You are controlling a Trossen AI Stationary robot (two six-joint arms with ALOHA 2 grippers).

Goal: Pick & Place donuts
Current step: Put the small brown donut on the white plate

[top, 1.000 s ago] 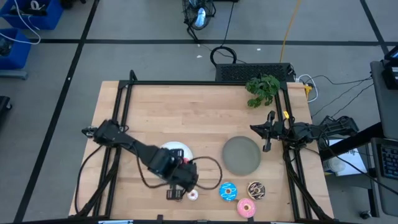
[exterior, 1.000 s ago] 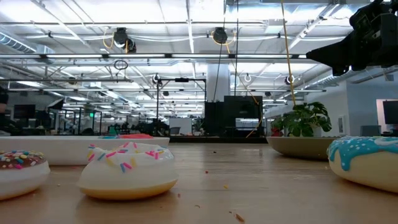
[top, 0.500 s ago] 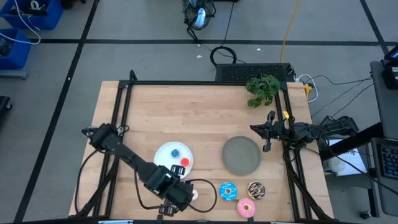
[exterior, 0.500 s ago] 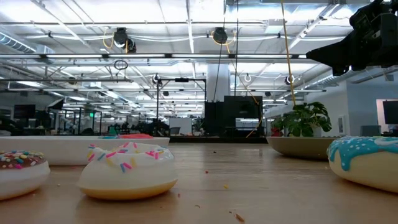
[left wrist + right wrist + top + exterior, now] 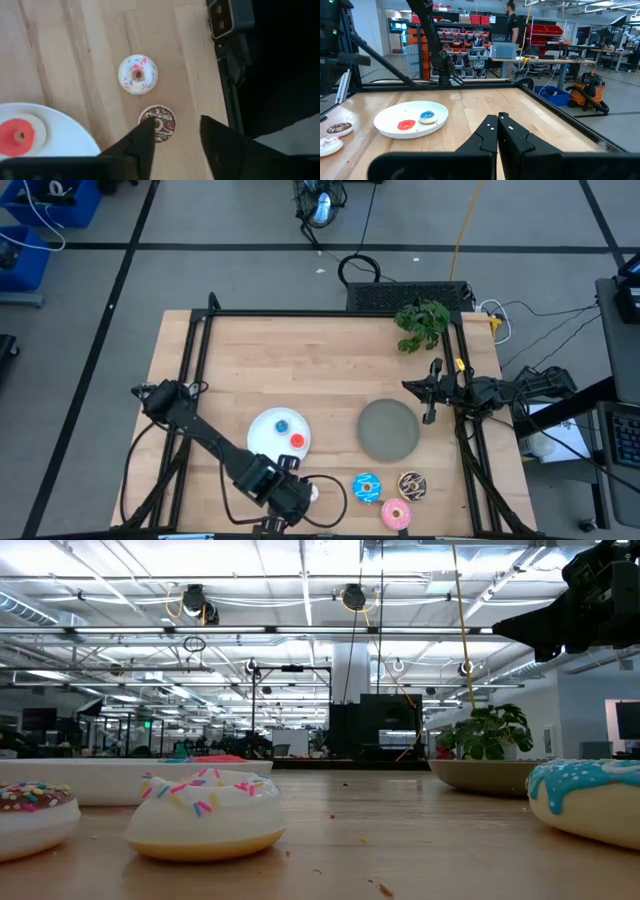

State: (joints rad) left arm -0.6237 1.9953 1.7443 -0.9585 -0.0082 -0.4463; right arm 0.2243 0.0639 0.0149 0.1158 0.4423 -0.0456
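Left tool (image 5: 172, 145): fingers spread apart, empty, over the tiny brown donut (image 5: 157, 122) at the worktop's (image 5: 300, 360) 6 o'clock edge; whitish donut (image 5: 137, 74) beside it. Right tool (image 5: 498, 131): fingers pressed together, parked at 3 o'clock. No legible writing.

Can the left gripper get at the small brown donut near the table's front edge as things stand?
Probably yes. The left gripper hangs open right over the tiny brown donut, nothing lies between them, and the whitish donut sits apart.
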